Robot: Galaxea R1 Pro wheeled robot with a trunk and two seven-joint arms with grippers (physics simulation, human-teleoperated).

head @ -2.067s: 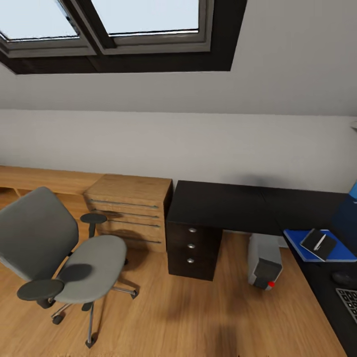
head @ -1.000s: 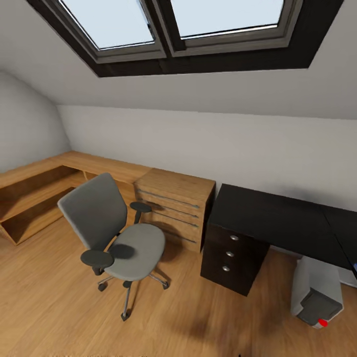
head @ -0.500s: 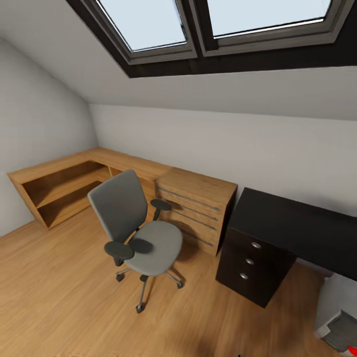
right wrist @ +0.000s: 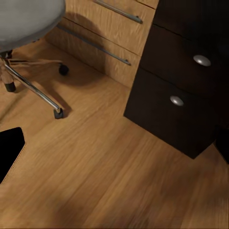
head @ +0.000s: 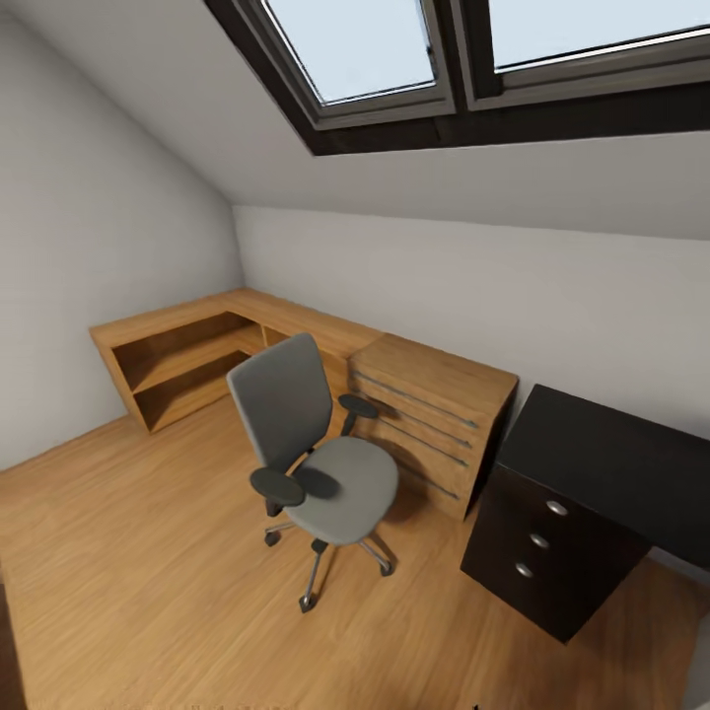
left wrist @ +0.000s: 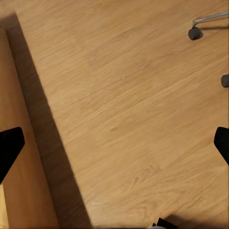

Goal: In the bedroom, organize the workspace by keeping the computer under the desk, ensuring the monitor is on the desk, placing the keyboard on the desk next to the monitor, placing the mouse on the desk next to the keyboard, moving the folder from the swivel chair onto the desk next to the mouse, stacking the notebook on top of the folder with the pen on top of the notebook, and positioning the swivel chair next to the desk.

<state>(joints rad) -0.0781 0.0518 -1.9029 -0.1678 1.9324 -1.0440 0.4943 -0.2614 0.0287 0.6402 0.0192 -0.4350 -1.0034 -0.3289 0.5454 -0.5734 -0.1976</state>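
Note:
The grey swivel chair point(head: 330, 473) stands on the wooden floor, left of the black desk point(head: 611, 463), with a wooden drawer unit between them. Its seat is bare. My right wrist view shows the chair's seat point(right wrist: 26, 19) and chrome legs, and the desk's drawers point(right wrist: 181, 95) with silver knobs. My right gripper point(right wrist: 114, 152) hangs open over the floor in front of those drawers. My left gripper point(left wrist: 114, 148) is open over bare floor, with a chair castor point(left wrist: 194, 32) beyond it. Only a sliver of the computer shows at the right edge; the monitor, keyboard, mouse, folder, notebook and pen are out of view.
A light-wood drawer unit point(head: 434, 414) stands against the wall next to the desk. Low L-shaped wooden shelving point(head: 177, 355) runs into the left corner. A skylight point(head: 355, 49) sits in the sloped wall above. Open floor spreads in front of the chair.
The camera has turned left: chair and desk slid rightward in the picture, and the folder, notebook and keyboard left it at the right, the computer all but a sliver. The chair itself has not moved.

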